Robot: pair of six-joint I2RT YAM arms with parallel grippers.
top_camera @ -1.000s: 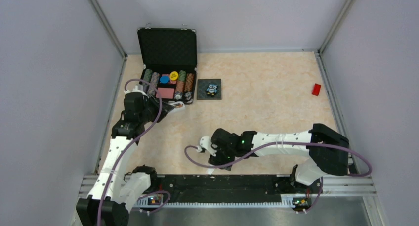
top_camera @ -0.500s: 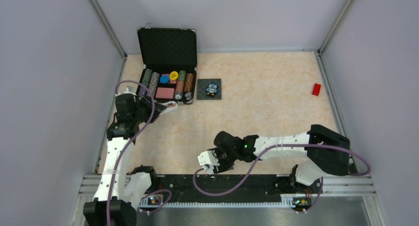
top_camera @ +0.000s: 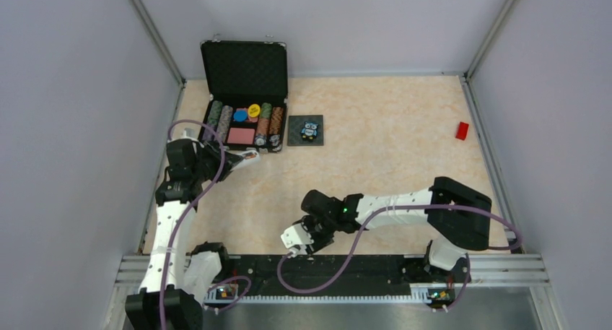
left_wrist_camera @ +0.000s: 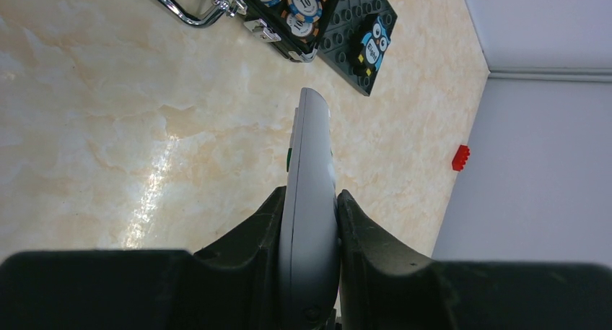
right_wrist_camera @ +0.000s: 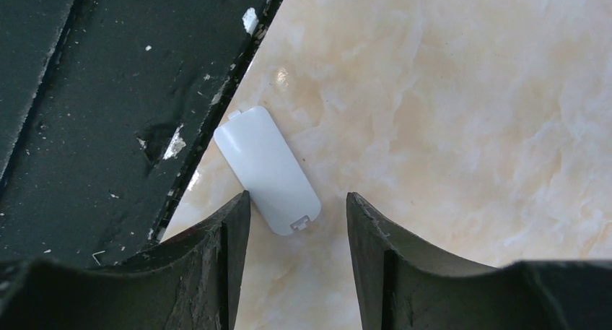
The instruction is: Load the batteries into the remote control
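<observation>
While tight on the remote control (left_wrist_camera: pixel 312 135), left pincer (left_wrist_camera: pixel 311 195) near "10" chips (left_wrist_camera: pixel 302 5); right pincer (right_wrist_camera: pixel 297 198) unclenched over cover (right_wrist_camera: pixel 263 164).

white remote control (left_wrist_camera: pixel 309 200), red block (top_camera: pixel 462 131)

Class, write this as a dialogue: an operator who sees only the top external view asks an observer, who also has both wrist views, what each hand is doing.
Operator: What is the left hand holding?
Observer: The remote control, clamped edge-on between its fingers.
Operator: What is under the right hand?
Observer: A small white battery cover, flat on the table beside the black rail.
Operator: Is it gripped?
Observer: No, the fingers stand open either side of its near end.
</observation>
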